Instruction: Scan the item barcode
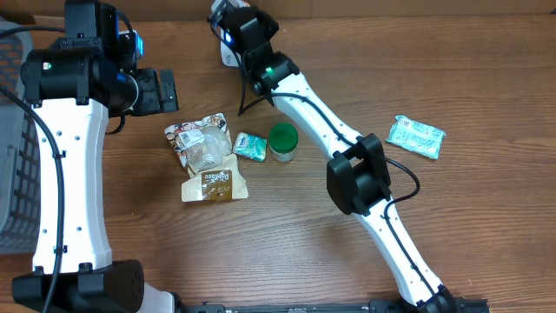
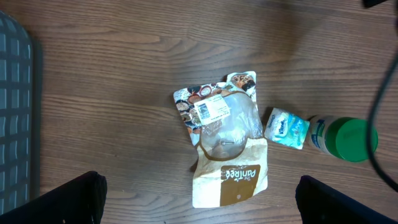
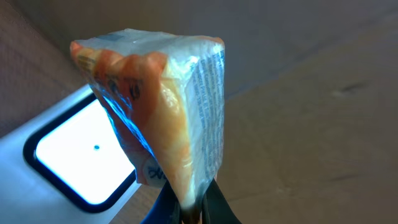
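**A:** Overhead first. Can the item being scanned be spotted?

**B:** Not really. The right arm (image 1: pixel 304 96) is stretched to the far edge of the table (image 1: pixel 287 252), and whatever is carried is hidden under it. The left gripper (image 1: pixel 161 91) is hung beside a snack pouch (image 1: pixel 207 161), with a small teal packet (image 1: pixel 249 146) and a green-lidded jar (image 1: pixel 282 142) lined up next to that.

**A:** Left wrist?

**B:** Nothing is held there. The fingers (image 2: pixel 68 199) are spread wide above the pouch, with no contact made.

**A:** And right wrist?

**B:** That's where the item is found. A clear-wrapped orange packet (image 3: pixel 161 106) is pinched by its bottom edge in the right gripper (image 3: pixel 189 208), with the jaws clamped hard on the film. It's held up just in front of the lit scanner window (image 3: pixel 81 155).

**A:** How's it expected to handle?

**B:** Probably light and squishy, with slick film. The edge is likely the best place for it to be gripped. That way the printed side is left uncovered, and the soft body isn't crushed. 1 worry is that it could be twisted or slid in the pinch if it's swung fast.
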{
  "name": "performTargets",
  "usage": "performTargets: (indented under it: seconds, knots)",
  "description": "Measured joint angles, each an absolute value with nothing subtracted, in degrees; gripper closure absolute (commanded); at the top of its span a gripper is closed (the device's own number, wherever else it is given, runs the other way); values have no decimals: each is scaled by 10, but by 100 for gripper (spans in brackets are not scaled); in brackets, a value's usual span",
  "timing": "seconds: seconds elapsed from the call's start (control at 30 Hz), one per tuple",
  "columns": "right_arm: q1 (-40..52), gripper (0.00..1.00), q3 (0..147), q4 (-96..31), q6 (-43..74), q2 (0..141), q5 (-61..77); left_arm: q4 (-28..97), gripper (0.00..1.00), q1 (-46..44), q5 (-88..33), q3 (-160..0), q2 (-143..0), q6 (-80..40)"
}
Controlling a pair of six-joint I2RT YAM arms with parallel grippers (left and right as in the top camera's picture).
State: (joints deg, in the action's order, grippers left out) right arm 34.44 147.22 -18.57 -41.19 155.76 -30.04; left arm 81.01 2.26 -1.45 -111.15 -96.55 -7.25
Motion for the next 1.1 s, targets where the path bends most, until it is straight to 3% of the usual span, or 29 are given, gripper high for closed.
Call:
performTargets:
  seconds: [0.7, 0.9, 1.1]
  knots:
    - [344, 96, 1472, -178, -443, 1576, -298, 810, 1, 23, -15, -1112, -966, -72]
    - [342, 96, 1467, -233, -356, 1560, -271, 810, 1, 23, -15, -1112, -966, -72]
    - [325, 96, 1456, -420, -152, 1450, -221, 810, 0, 23, -15, -1112, -966, -72]
